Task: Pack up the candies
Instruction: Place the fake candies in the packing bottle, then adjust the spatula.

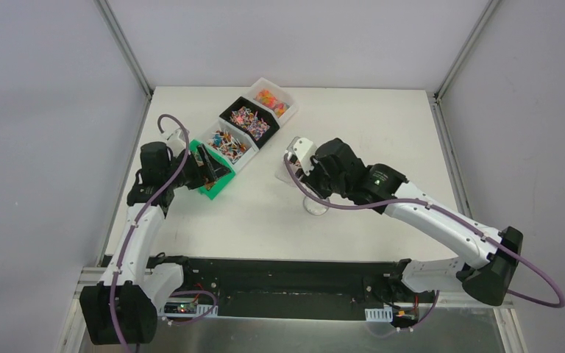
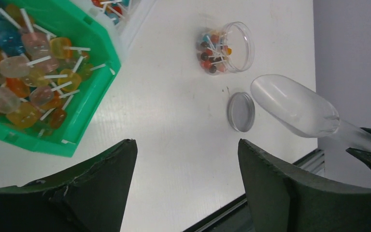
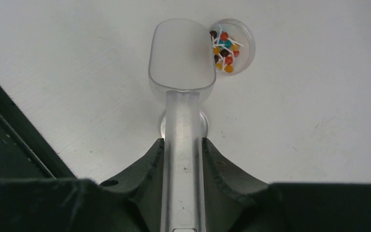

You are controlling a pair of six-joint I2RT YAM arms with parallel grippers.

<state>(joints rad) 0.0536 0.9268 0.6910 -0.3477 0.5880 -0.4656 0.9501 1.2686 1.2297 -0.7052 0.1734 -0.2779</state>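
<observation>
We hold the clear scoop (image 3: 181, 53) clamped in our right jaws, empty, near the jar (image 3: 249, 43) of candies (image 3: 224, 50), our left jaws apart over the bench (image 2: 174, 145)

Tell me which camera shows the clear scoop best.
Right wrist: the scoop shows end to end, bowl empty, handle clamped in the right gripper. Left wrist shows its bowl and part of the handle; the top view, only a pale bowl poking past the right arm.

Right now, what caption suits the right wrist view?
Right fingers clamp an empty clear scoop beside the open jar of candies, the lid lying under its handle.
</observation>
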